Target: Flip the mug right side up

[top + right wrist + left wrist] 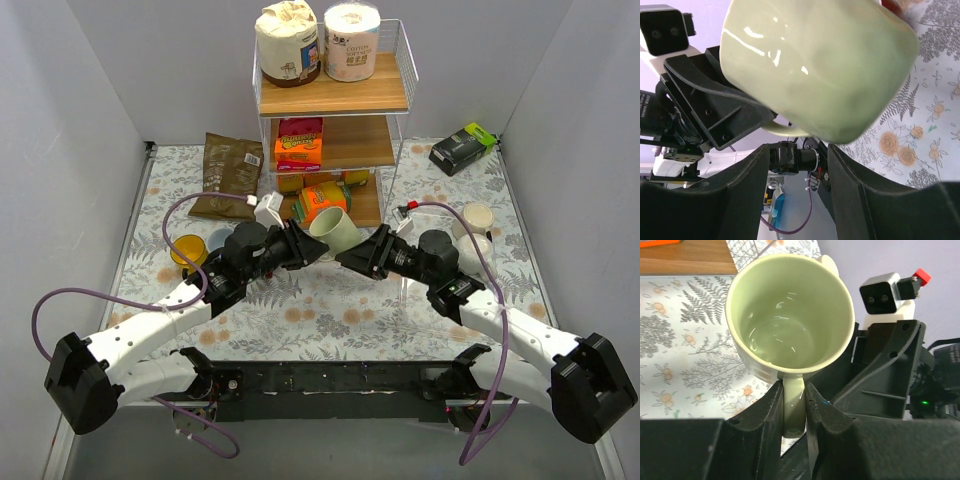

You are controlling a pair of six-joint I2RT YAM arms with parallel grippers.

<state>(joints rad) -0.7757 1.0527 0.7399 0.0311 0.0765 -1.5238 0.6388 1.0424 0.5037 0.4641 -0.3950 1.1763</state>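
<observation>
My left gripper [306, 246] is clamped on the handle [793, 407] of the mug [336, 232], which is tilted above the table [330, 310]. I'd roll the wrist slowly until the rim faces up, with my right gripper [350, 260] spread, empty, just beside it.

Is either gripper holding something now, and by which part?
The left gripper holds the mug by its handle. The right gripper is open and holds nothing.
</observation>
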